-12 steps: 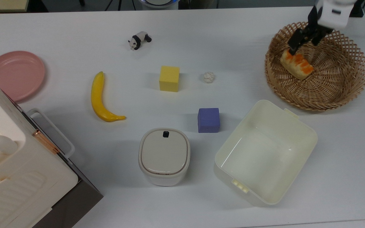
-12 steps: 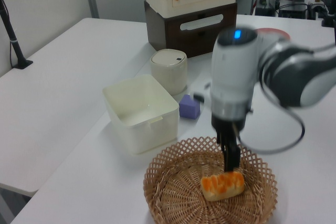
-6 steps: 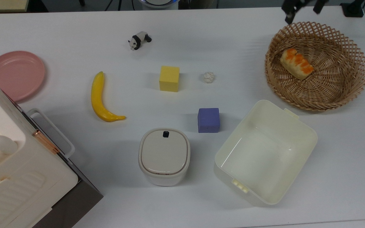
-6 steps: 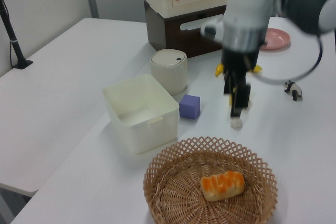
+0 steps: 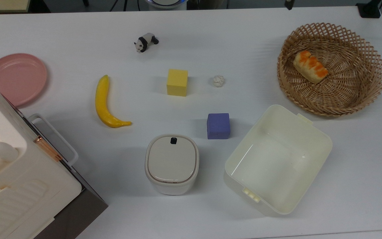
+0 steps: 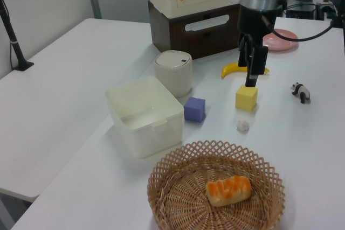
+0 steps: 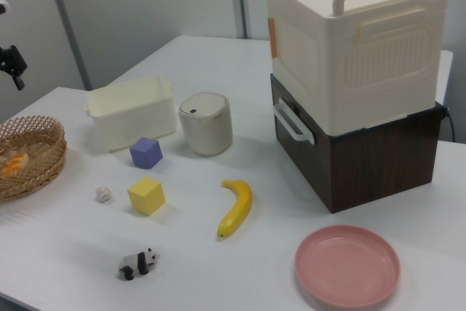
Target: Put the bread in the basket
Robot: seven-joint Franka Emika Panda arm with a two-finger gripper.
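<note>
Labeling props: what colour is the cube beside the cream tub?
Purple cube, by the cream tub; clearest in the top view.

Just past the claw [image 6: 253, 74] lies a smooth, shiny banana [image 6: 233, 70] — below it, a matt yellow block [image 6: 246, 98]; far off, the rough woven basket [image 6: 178, 176] holds shiny-topped bread [image 6: 229, 189].

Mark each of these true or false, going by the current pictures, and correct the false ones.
1. The orange-topped toy bread loaf lies inside the round woven wicker basket. True.
2. The pincer grips the loaf. False: it holds nothing, raised above the table.
3. The cream rectangular plastic tub holds the purple cube. False: the cube sits on the table beside it.
4. The long yellow banana lies on the table. True.
</note>
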